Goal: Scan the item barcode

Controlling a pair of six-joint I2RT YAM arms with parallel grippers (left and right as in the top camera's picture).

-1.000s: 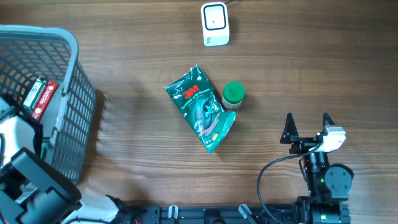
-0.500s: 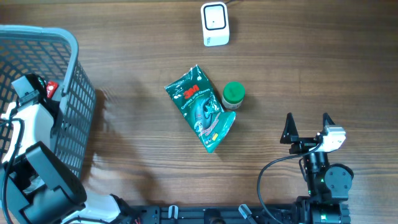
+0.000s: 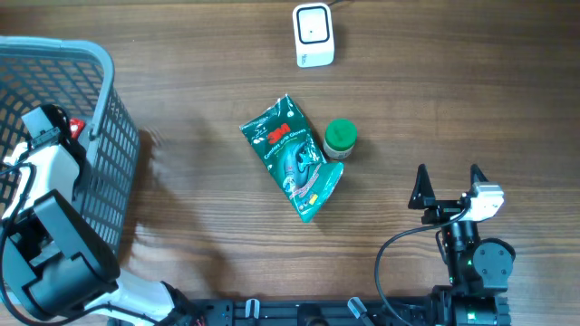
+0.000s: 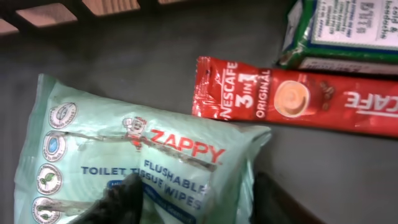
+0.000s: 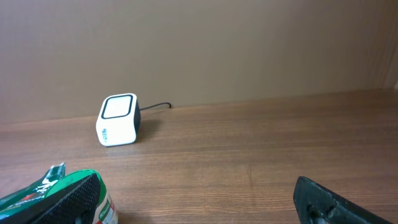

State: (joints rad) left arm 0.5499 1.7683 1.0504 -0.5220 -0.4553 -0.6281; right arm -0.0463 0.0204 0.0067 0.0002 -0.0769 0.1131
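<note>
Nescafe sachet (image 4: 298,96) just beside Zappy wipes (image 4: 143,155)

— How much of the wipes pack (image 4: 124,168) shows in the left wrist view?
— Not all. Its lower part runs off the bottom edge. The left gripper (image 4: 199,200) is only two dark blurs down there, and I can't tell whether they pinch the pack.
— And the red sachet (image 4: 298,96)?
— Cut off at the right edge. In the overhead view, the left arm (image 3: 50,226) covers part of the basket (image 3: 109,154), which is itself cut off at the left edge.
</note>
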